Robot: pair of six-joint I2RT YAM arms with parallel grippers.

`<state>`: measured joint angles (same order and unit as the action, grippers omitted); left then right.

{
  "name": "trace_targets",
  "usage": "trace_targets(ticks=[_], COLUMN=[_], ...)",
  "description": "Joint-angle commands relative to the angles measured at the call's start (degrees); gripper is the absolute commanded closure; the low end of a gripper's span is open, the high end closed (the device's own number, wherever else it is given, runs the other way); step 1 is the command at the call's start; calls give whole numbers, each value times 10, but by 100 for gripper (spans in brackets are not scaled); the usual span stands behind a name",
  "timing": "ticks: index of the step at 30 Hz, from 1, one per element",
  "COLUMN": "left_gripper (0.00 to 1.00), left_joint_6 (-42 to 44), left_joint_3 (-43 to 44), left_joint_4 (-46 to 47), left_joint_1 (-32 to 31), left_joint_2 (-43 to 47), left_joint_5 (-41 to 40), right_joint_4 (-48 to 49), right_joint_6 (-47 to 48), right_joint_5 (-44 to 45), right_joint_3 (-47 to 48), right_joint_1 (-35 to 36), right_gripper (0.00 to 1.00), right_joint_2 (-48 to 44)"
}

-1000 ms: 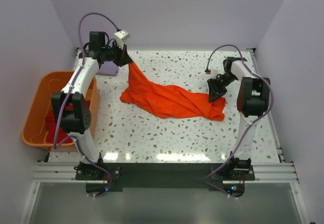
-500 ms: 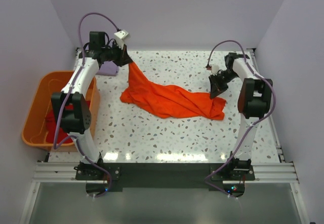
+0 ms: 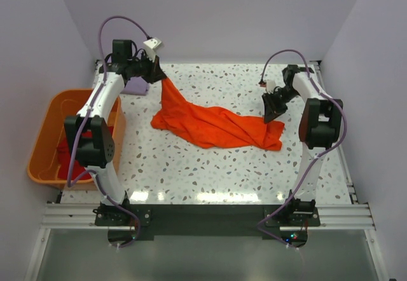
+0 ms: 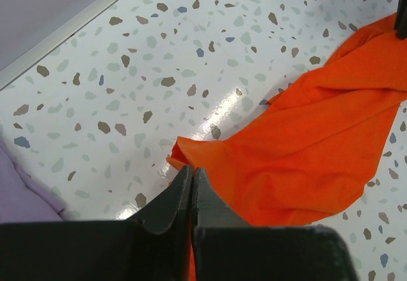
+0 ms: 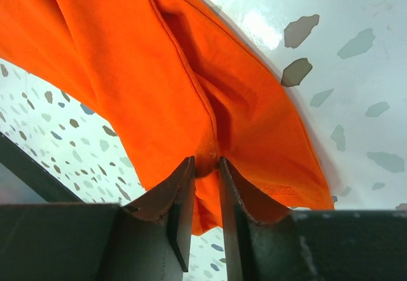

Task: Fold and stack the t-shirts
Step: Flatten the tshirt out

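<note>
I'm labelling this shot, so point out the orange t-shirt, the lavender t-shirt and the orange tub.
orange t-shirt (image 3: pixel 216 127), top view, middle of the spread cloth.
lavender t-shirt (image 3: pixel 137 89), top view, the part showing beside the left arm.
orange tub (image 3: pixel 42 138), top view, its left wall.

the white speckled table (image 3: pixel 210 179) carries the bright orange t-shirt (image 3: pixel 216 125), rumpled in a long band from near the far left corner across the middle to the right of centre. the pale lavender t-shirt (image 3: pixel 135 88) lies folded in the far left corner.
</note>
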<state>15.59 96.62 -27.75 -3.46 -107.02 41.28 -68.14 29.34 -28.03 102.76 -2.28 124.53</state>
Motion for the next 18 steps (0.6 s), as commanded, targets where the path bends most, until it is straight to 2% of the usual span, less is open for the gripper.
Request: trace_targets(ticks=[1,5,9,11,18], left_gripper=[100,100,100,100,100], left_joint_6=[1,1,0,0,0], left_joint_3=[-2,0,6,8,11], left_joint_4=[24,24,22,23,20], left_joint_1=[-2,-4,-5,-5,-8], left_joint_2=[21,17,12,9,7], left_joint_5=[5,5,4,5,4], right_joint_4=[-6,2,-3,4,10], right_joint_6=[-3,-5,-3,-5,-7], right_joint_5=[3,3,1,7,26], right_joint_3=[28,24,25,25,35], right_joint_1=[3,4,6,6,6], right_gripper=[72,71,79,72,70], right_joint_2=[-19,-23,-17,-17,4])
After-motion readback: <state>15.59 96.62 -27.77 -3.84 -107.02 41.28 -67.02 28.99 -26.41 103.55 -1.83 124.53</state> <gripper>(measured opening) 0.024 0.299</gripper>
